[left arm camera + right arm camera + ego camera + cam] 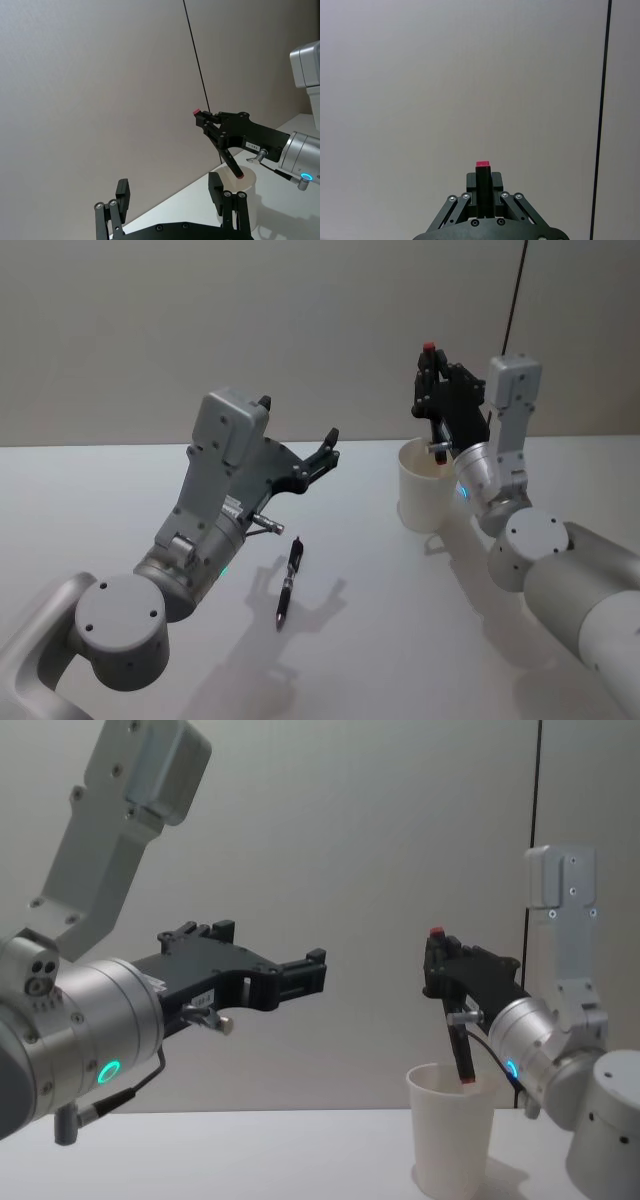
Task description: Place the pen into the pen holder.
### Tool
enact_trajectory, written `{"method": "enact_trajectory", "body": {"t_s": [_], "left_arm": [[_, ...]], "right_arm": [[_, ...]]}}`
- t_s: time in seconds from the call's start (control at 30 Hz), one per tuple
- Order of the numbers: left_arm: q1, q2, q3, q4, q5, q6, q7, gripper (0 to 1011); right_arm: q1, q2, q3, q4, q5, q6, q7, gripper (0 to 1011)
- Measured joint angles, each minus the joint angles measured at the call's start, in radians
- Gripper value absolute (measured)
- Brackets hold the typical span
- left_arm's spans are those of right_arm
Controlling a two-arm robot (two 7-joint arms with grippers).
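Note:
The white paper cup that serves as pen holder (424, 502) stands on the table at the right. My right gripper (431, 368) is raised just above it, fingers pointing up, shut on the pen (459, 1042). This dark pen hangs steeply, its red top (482, 164) sticking out above the fingers and its lower end just inside the cup's rim (450, 1072). From the left wrist view the pen (231, 161) slants down into the cup (248, 201). A second dark pen (290, 578) lies flat on the table. My left gripper (298, 417) hovers open and empty above it.
The white table (90, 510) runs up to a plain grey wall. A thin black cable (517, 290) hangs down the wall behind the right arm. The left arm's elbow (120, 630) bulks at the near left.

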Motion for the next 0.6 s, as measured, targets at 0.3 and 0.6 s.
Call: {"method": "enact_trajectory", "body": {"t_s": [0.3,0.6], "left_arm": [[0.0,0.0,0.0,0.0,0.0,0.0,0.0,1000],[0.0,0.0,0.0,0.0,0.0,0.0,0.0,1000]], "right_arm": [[0.006,-0.006,-0.003,0.032,-0.011,-0.018,-0.01,183],[0.007,-0.008,-0.004,0.047,-0.023,-0.023,-0.024,462]]}}
